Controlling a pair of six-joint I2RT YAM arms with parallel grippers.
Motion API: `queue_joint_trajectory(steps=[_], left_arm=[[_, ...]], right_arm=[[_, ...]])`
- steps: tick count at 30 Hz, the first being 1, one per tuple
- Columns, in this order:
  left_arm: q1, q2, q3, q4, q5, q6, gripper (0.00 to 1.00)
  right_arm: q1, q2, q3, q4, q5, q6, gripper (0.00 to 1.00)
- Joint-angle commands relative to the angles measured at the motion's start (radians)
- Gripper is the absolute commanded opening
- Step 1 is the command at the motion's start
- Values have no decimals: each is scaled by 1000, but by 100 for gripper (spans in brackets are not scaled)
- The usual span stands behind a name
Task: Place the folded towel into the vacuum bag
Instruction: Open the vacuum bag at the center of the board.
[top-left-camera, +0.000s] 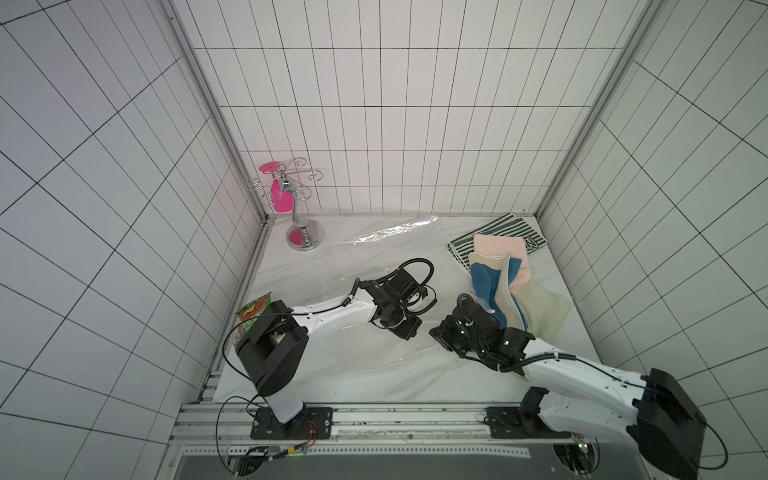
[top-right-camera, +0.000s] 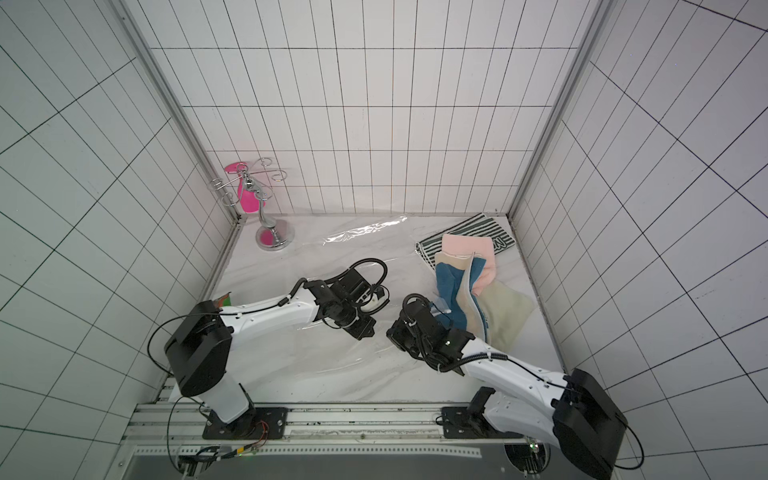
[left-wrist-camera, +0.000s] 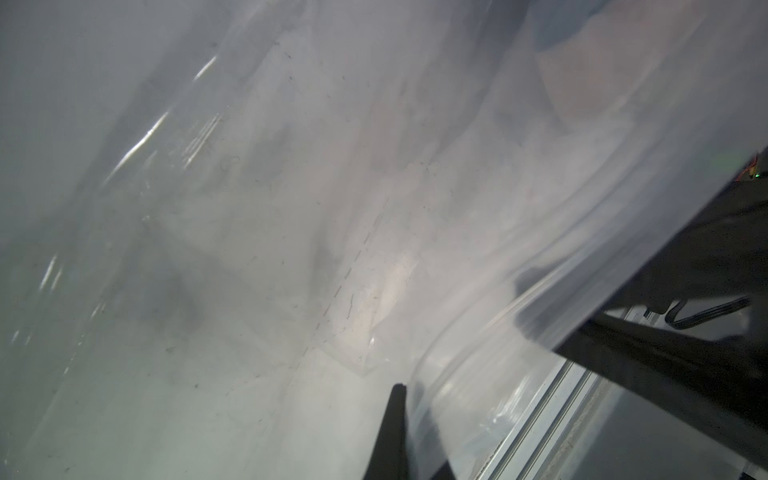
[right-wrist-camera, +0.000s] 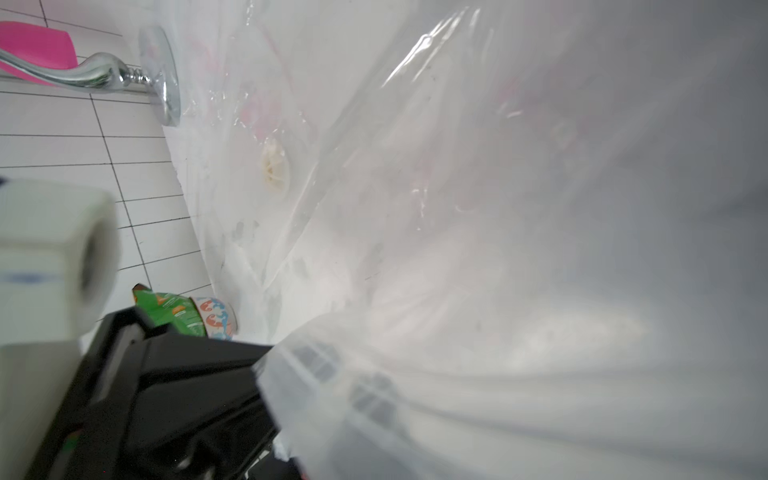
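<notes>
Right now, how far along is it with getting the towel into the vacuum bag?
Done: the vacuum bag lies spread out. In hand: the left gripper and right gripper are both shut, apparently pinching its near edge. Left: the towel pile sits at the back right, seemingly outside the bag; opening the mouth and inserting a towel remain.

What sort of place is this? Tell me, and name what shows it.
Probably a robot test cell dressed as a bathroom, not a real one: white tiled walls boxing in a small marble-look floor, a robot arm bolted to a metal rail, and a chrome stand in the corner.
</notes>
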Motion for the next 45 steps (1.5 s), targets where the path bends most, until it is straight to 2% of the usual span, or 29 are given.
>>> queue_joint_trajectory(steps=[1,8,12,15,19,23,26,29,32,35,38,41,45], left_arm=[[43,-84,52,18,1,-39,0],[63,-205,179,-104,-67,-63,0],[63,-275,190,-88,-100,-102,0],[63,-306,157,-30,-107,-113,0],[63,-261,122,-36,-125,-107,0],[63,-214,90,-22,-129,-116,0],[63,-209,82,26,-101,-133,0],[59,-211,123,21,-83,-152,0],[58,-240,148,-12,-143,-156,0],[63,-265,108,14,-164,-132,0],[89,-267,90,11,-158,-131,0],[112,-249,76,31,-117,-131,0],[112,-207,100,40,-106,-123,0]], right_arm=[[11,50,-64,122,86,59,0],[11,90,-140,83,124,176,0],[11,73,-73,-4,188,123,0],[12,61,-1,17,170,31,0],[37,8,104,-10,90,-64,0],[109,-113,142,-129,136,-97,0],[123,-117,150,-110,139,-91,1],[123,-23,169,-18,148,-80,1],[122,26,202,62,181,-48,0],[155,-32,319,-124,286,-145,0],[161,-152,302,-232,330,-208,0],[155,-205,346,-358,298,-291,1],[169,-143,491,-454,264,-368,3]])
